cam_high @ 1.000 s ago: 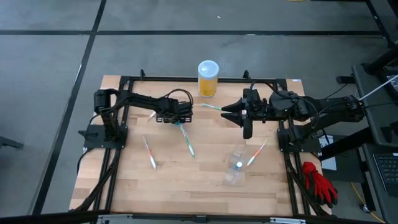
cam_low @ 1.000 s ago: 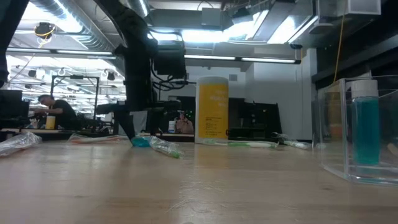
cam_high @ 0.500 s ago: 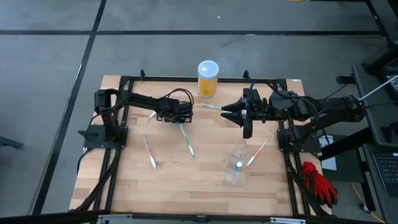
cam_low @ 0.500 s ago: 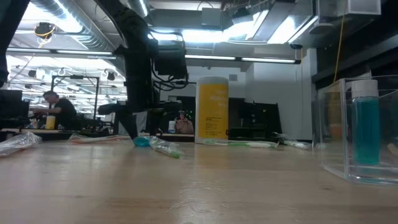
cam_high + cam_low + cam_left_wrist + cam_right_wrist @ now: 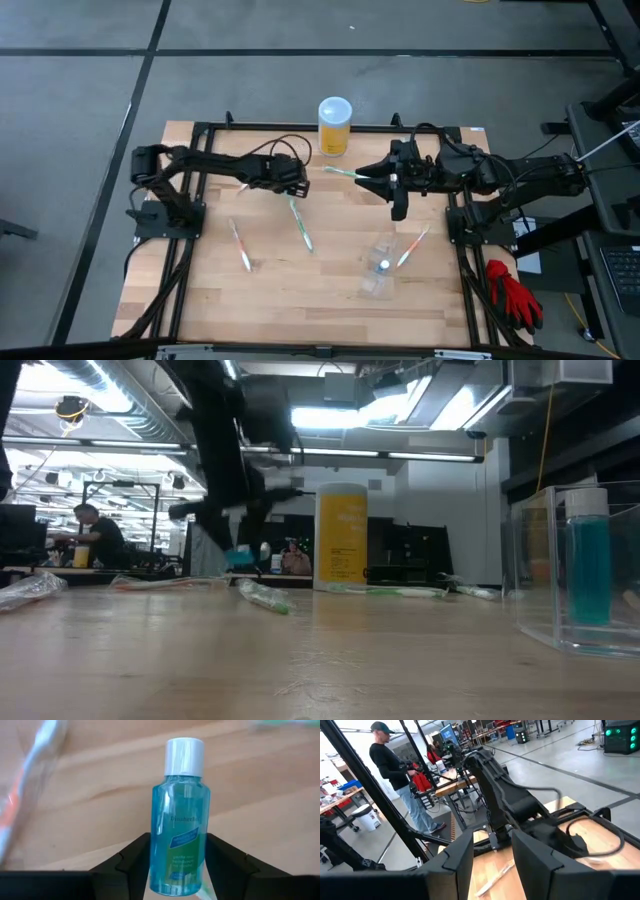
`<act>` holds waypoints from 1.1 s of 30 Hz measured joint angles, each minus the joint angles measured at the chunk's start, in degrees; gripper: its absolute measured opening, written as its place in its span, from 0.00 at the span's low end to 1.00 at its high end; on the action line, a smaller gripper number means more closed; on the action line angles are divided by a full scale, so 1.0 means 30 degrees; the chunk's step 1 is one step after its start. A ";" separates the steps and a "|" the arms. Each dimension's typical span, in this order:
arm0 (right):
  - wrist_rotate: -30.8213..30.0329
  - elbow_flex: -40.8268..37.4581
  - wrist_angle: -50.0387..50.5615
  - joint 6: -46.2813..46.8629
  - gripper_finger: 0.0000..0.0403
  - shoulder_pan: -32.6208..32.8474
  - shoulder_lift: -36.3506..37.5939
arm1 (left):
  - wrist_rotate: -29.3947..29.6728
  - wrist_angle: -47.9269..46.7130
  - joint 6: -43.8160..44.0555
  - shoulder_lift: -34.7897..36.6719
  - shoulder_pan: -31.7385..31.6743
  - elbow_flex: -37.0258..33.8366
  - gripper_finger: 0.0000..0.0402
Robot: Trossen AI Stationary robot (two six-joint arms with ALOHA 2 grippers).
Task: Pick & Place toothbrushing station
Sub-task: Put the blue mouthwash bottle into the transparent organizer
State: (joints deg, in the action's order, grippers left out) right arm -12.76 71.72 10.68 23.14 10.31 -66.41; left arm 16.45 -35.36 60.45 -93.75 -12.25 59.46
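A small teal-blue bottle [image 5: 179, 832] with a white cap sits between the fingers of my left gripper [image 5: 291, 186], which is shut on it above the table's far left part; the low view shows it [image 5: 240, 557] off the wood. Several slim toothbrushes lie flat on the table [image 5: 240, 245] [image 5: 301, 225] [image 5: 413, 246] [image 5: 345, 172]. A clear plastic cup [image 5: 380, 268] stands at the near right with a teal tube [image 5: 588, 570] upright inside. My right gripper [image 5: 372, 180] hangs open, high over the far right part, holding nothing. My left gripper pinches the bottle's lower body [image 5: 175, 870] between its two fingers, one on each side. The fingers come slanting down from above and cross the bottle, whose white cap [image 5: 184, 755] reaches beyond the fingertips. The bottle is lifted clear of the table.
A yellow jar with a white lid [image 5: 334, 125] stands at the table's far edge. A black frame [image 5: 300, 128] runs round the table. A red glove [image 5: 512, 290] lies off the right side. People stand in the room behind the table.
My left gripper has risen from the table and rolled its wrist, carrying the teal bottle with it. The bottle, which lay on the wood between the fingers a second ago, now hangs clear above it.
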 joint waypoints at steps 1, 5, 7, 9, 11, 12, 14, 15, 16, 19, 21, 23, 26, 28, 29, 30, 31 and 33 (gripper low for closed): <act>-0.0035 0.0000 0.0000 -0.0004 0.34 0.0000 0.0000 | 0.0162 -0.0016 -0.0602 0.0512 0.0195 0.0000 0.41; -0.0042 0.0000 0.0004 -0.0477 0.34 -0.0015 0.0000 | 0.0649 0.0046 -0.3365 0.2724 0.1181 0.0000 0.41; -0.0028 0.0000 0.0007 -0.0867 0.34 -0.0044 0.0000 | 0.0671 0.0042 -0.4353 0.3652 0.1793 0.0015 0.42; 0.0036 0.0000 0.0015 -0.1195 0.34 -0.0080 0.0000 | 0.0669 0.0019 -0.4824 0.4393 0.2424 0.0015 0.42; 0.0042 0.0000 0.0015 -0.1564 0.34 -0.0122 0.0000 | 0.0615 0.0179 -0.5492 0.5131 0.3116 0.0015 0.42; 0.0064 0.0000 0.0045 -0.1923 0.34 -0.0124 0.0000 | 0.0483 0.0502 -0.6089 0.5427 0.3507 0.0015 0.42; 0.0780 0.0000 0.0281 -0.3187 0.34 -0.0126 0.0000 | -0.0067 0.1156 -0.7486 0.5923 0.4333 0.0015 0.42; 0.1385 0.0000 0.0504 -0.4012 0.34 -0.0131 0.0000 | -0.0398 0.1583 -0.8136 0.6126 0.4753 0.0015 0.42; 0.2012 0.0000 0.0856 -0.4788 0.34 -0.0131 0.0000 | -0.0737 0.2020 -0.8541 0.6286 0.5158 0.0015 0.42; 0.3489 0.0000 0.2483 -0.6412 0.34 -0.0117 0.0000 | -0.1867 0.2930 -0.9100 0.6541 0.6145 0.0022 0.42; 0.4082 0.0000 0.3831 -0.7050 0.34 -0.0117 0.0000 | -0.2733 0.3148 -0.9222 0.6562 0.6661 0.0022 0.42; 0.4718 0.0000 0.5001 -0.7816 0.34 -0.0114 -0.0008 | -0.3581 0.3364 -0.9261 0.6562 0.7144 0.0022 0.42; 0.5517 0.0000 0.5645 -0.8946 0.34 0.0148 -0.0290 | -0.4735 0.3705 -0.9255 0.6562 0.7681 0.0022 0.42; 0.5637 0.0000 0.5486 -0.9628 0.34 0.0477 -0.0605 | -0.5492 0.4008 -0.9047 0.6569 0.7835 0.0022 0.42; 0.5634 0.0000 0.5316 -0.9935 0.34 0.0642 -0.0766 | -0.5798 0.4180 -0.8930 0.6569 0.7839 0.0022 0.42; 0.5640 0.0000 0.5212 -1.0177 0.34 0.0777 -0.0965 | -0.6127 0.4490 -0.8882 0.6569 0.7832 0.0022 0.42; 0.5630 0.0044 0.5085 -1.0450 0.34 0.0907 -0.1229 | -0.6334 0.4958 -0.8763 0.6569 0.7831 0.0022 0.42; 0.5615 0.0435 0.5107 -1.1028 0.34 0.1216 -0.1906 | -0.6800 0.5965 -0.8614 0.6576 0.7824 0.0022 0.42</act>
State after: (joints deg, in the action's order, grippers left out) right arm 4.09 73.03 26.00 -9.95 13.95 -72.13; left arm -3.95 -17.46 34.61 -74.02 11.22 59.53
